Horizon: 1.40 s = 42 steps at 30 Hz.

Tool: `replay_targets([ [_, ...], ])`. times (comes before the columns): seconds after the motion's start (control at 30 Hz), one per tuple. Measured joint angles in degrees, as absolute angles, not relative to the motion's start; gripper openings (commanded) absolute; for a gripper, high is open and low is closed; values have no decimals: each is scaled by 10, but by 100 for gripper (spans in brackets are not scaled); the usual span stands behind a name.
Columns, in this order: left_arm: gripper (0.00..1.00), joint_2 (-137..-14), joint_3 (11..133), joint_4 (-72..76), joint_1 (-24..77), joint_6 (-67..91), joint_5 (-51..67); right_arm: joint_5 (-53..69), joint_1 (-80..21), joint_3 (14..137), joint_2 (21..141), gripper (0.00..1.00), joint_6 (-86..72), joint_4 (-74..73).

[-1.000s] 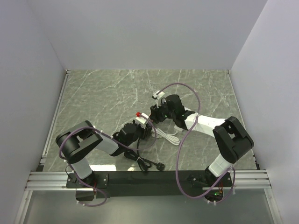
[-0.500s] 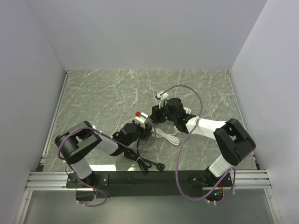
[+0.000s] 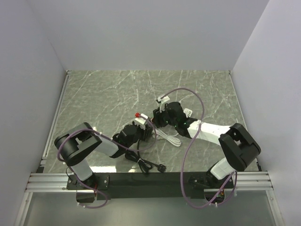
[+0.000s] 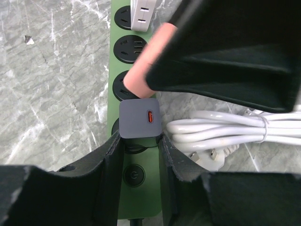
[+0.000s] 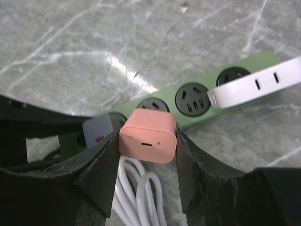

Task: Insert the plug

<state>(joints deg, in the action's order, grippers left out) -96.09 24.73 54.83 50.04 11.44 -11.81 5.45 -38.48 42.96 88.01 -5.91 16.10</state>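
Observation:
The plug is a pink charger block (image 5: 148, 136) with my right gripper (image 5: 148, 139) shut on its sides. In the left wrist view this pink plug (image 4: 146, 63) leans in from the upper right, its nose at a socket of the green power strip (image 4: 114, 61); whether its pins are in is hidden. My left gripper (image 4: 140, 141) is shut on a grey plug (image 4: 139, 118) standing in the neighbouring socket. From above, the right gripper (image 3: 159, 117) and left gripper (image 3: 141, 133) almost touch over the strip.
A white plug (image 4: 143, 12) fills the strip's far socket, and the power button (image 4: 134, 174) lies between my left fingers. A bundled white cable (image 4: 225, 127) lies beside the strip. A black cord with its plug (image 3: 151, 165) trails toward the near edge.
The right arm has barely moved, still holding the pink plug at the strip. The left gripper has stayed on the grey plug.

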Motion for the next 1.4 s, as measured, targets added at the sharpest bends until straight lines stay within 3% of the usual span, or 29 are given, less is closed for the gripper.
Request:
replay_targets([
  [0.3, 9, -958, 238, 558, 500, 102, -118, 58, -389, 429, 868, 0, -44, 97],
  [0.63, 18, -939, 236, 529, 500, 87, -126, 56, -389, 429, 860, 0, -51, 84],
  [0.9, 26, -894, 213, 489, 508, 76, -182, 28, -388, 449, 774, 0, -48, 23],
  [1.13, 44, -871, 211, 460, 520, 66, -216, -13, -381, 478, 691, 0, -47, -23],
  [1.3, 69, -797, 203, 448, 534, 58, -261, -36, -338, 480, 657, 0, -57, -67],
  [1.4, 76, -758, 205, 459, 561, 51, -283, -43, -294, 480, 620, 0, -71, -90],
])
